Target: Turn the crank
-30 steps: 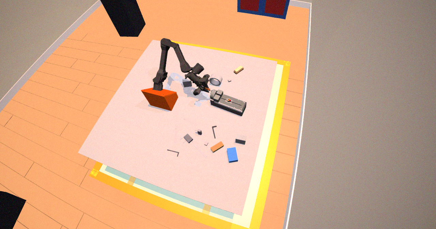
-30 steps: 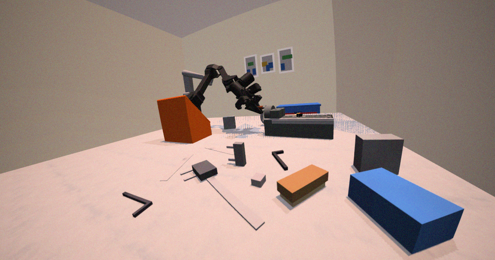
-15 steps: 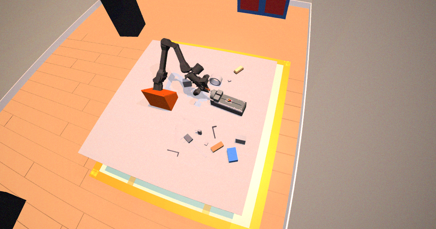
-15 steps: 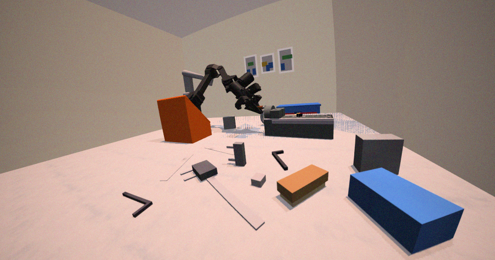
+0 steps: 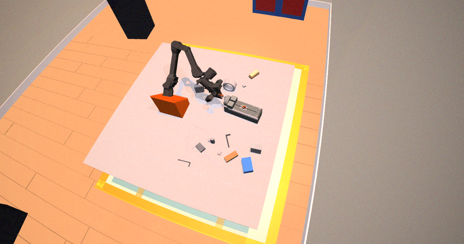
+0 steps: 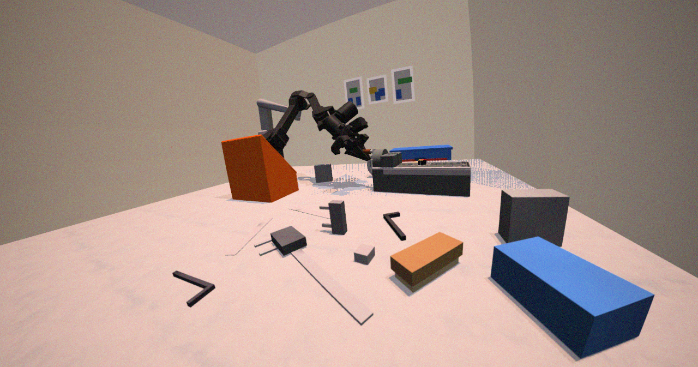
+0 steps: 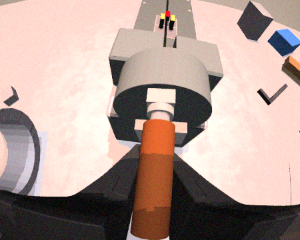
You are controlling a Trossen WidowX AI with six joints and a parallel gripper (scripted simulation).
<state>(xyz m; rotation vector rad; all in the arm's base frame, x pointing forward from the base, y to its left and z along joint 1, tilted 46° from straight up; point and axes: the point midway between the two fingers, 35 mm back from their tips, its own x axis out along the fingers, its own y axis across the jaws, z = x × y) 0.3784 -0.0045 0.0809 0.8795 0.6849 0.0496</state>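
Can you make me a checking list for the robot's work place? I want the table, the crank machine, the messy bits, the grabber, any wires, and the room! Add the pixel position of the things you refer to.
Surface: pinkish table top (image 5: 145,138) (image 6: 146,277), faint smudges.
Machine: dark slide unit (image 5: 241,115) (image 6: 422,183); orange handle (image 7: 157,167) at its crank end.
Pointer: red pointer (image 7: 168,14) between two yellow marks; exact level cannot be told.
Clutter: blue block (image 5: 247,164) (image 6: 566,287) (image 7: 285,42), orange block (image 5: 231,156) (image 6: 427,257) (image 7: 297,71), grey ring (image 5: 229,85) (image 7: 33,147), other small pieces.
Tool: shut on the handle.
Cables: thin dark lines on the table; cannot tell if cables.
Surroundings: blue cabinet (image 5: 279,7) with red doors, three wall pictures (image 6: 353,92).
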